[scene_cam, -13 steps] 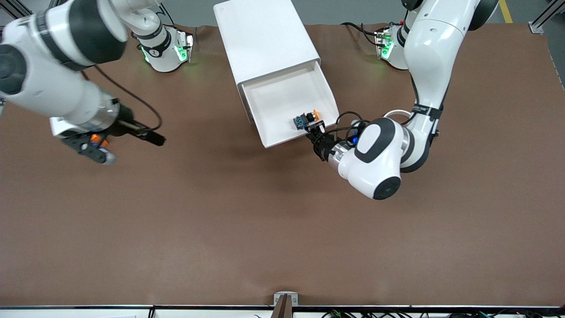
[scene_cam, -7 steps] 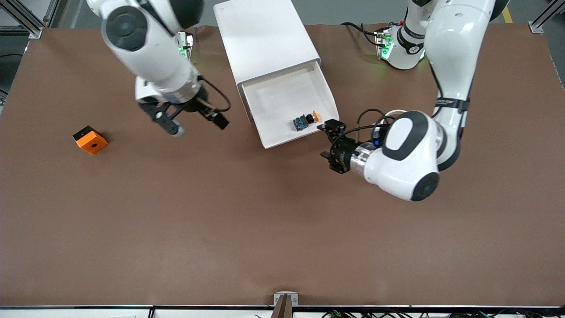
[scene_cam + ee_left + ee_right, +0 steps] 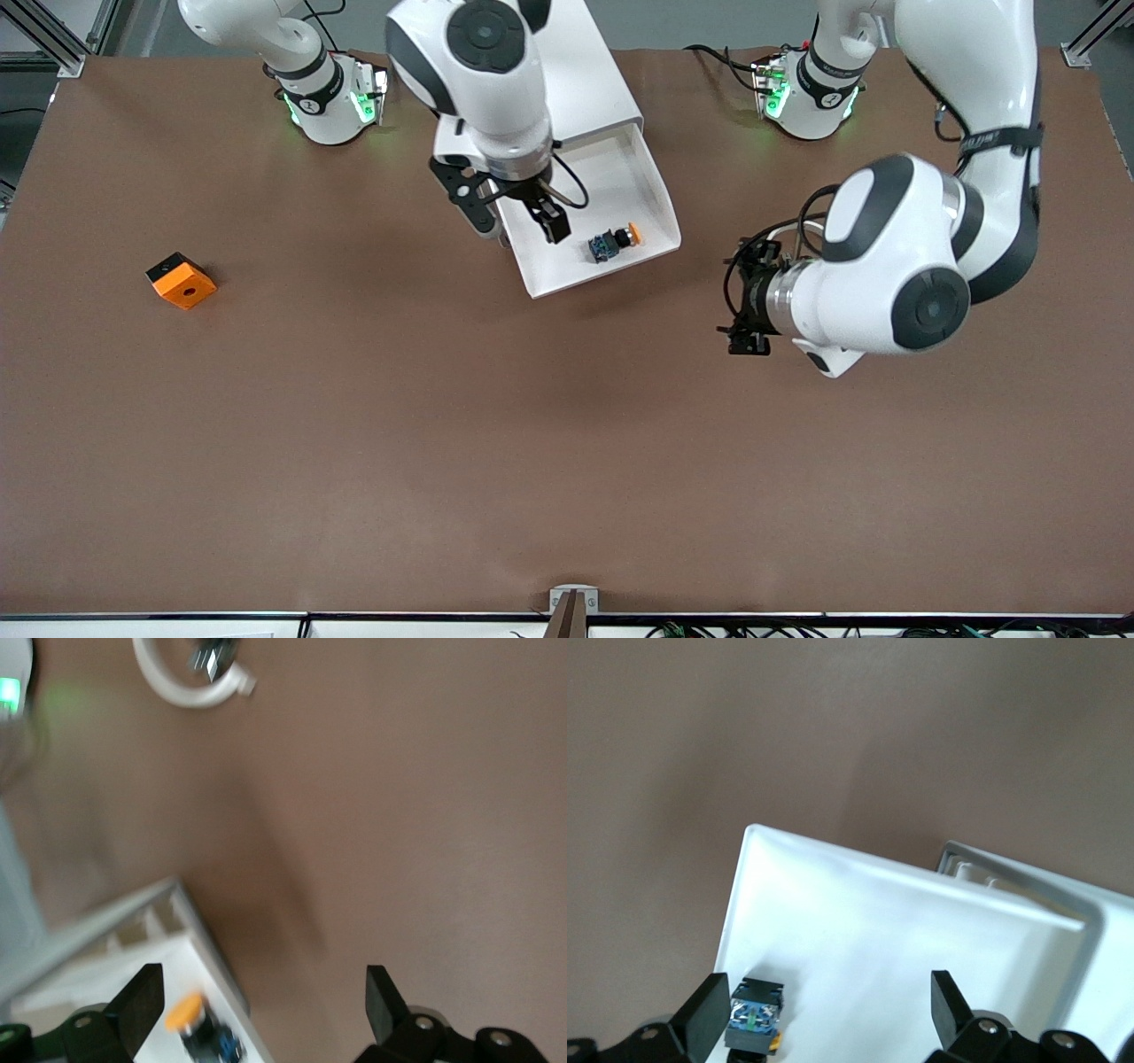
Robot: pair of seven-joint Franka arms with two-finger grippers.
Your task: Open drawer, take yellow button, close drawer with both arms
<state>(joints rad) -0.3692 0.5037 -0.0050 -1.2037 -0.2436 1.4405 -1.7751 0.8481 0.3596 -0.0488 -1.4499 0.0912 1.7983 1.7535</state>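
Note:
The drawer stands pulled out of the white cabinet, and the button lies on its side near the middle of the drawer's front edge. My right gripper hangs open over the drawer's edge toward the right arm's end. In the right wrist view the button sits close to one finger of the right gripper, on the white drawer floor. My left gripper is open and holds nothing, over bare table beside the drawer toward the left arm's end. In the left wrist view, the left gripper frames the drawer rim and the button.
An orange cube with a hole sits on the brown table toward the right arm's end. A white ring with small dark pieces lies on the table under the left arm. The cabinet stands between the two arm bases.
The right arm has swung from the orange cube across to the open drawer. The left gripper has opened and drawn back from the drawer's front toward the left arm's end.

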